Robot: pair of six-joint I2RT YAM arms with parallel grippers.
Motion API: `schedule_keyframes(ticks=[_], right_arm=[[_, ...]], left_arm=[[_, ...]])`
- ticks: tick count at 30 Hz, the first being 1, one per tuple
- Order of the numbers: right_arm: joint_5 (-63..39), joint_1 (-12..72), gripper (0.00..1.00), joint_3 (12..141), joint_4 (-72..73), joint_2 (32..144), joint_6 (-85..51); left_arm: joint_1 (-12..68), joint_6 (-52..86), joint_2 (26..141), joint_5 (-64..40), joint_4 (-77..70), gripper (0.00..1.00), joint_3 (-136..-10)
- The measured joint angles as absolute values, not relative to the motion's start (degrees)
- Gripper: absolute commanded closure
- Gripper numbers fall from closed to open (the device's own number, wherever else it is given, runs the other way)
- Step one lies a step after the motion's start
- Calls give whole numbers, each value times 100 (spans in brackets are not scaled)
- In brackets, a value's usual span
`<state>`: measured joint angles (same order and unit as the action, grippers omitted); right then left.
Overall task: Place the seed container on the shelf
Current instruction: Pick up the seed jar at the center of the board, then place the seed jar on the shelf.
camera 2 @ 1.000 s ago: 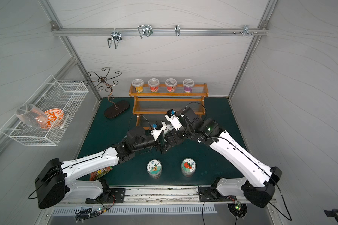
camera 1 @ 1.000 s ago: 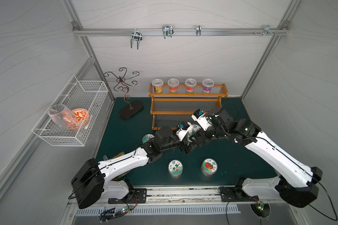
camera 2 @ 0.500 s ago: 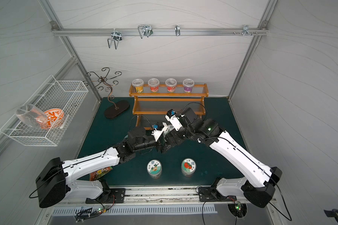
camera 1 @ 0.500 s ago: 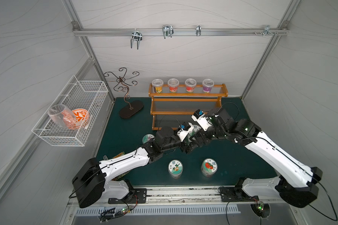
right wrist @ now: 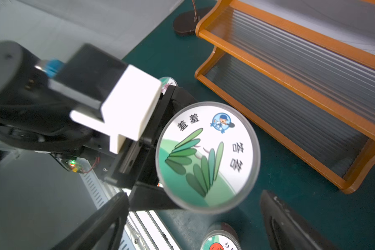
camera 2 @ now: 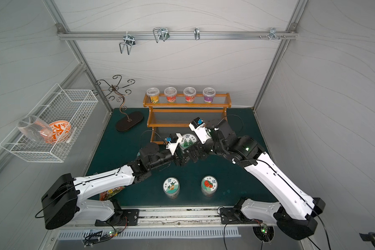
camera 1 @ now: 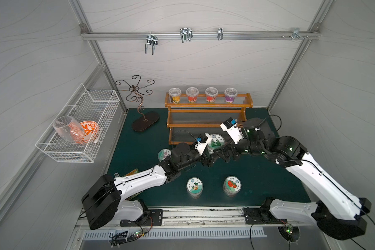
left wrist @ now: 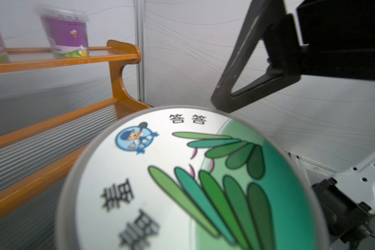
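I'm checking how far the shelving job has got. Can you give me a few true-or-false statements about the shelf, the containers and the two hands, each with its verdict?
1. Four cups stand on the top tier of the shelf. True.
2. The green-leaf seed container rests on the shelf's lowest tier. False: the left hand holds it in the air in front of the shelf.
3. The right hand is open. True.
4. The wire basket holds only a bowl. False: a glass lies in it beside the orange-patterned bowl.
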<state>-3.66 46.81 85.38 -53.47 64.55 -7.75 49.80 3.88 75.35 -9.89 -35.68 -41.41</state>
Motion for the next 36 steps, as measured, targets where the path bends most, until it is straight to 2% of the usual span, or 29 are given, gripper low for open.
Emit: schedule_keyframes(ticks=[5, 11, 23, 36], right_arm=[[-561, 4086, 1, 8278, -5103, 5870, -1009], [-840, 3739, 1, 7859, -5043, 5640, -1162], [-1015, 3697, 1, 7373, -5046, 5398, -1249], [-1059, 3667, 1, 7142, -5063, 5146, -1260]], left_arm=[[4827, 456, 7625, -99, -4032, 63, -3935], [4412, 495, 8088, 322, -4462, 63, -3944], [4077, 67, 9327, 1968, -5162, 64, -4351], [3642, 40, 9769, 2517, -5295, 63, -5015]])
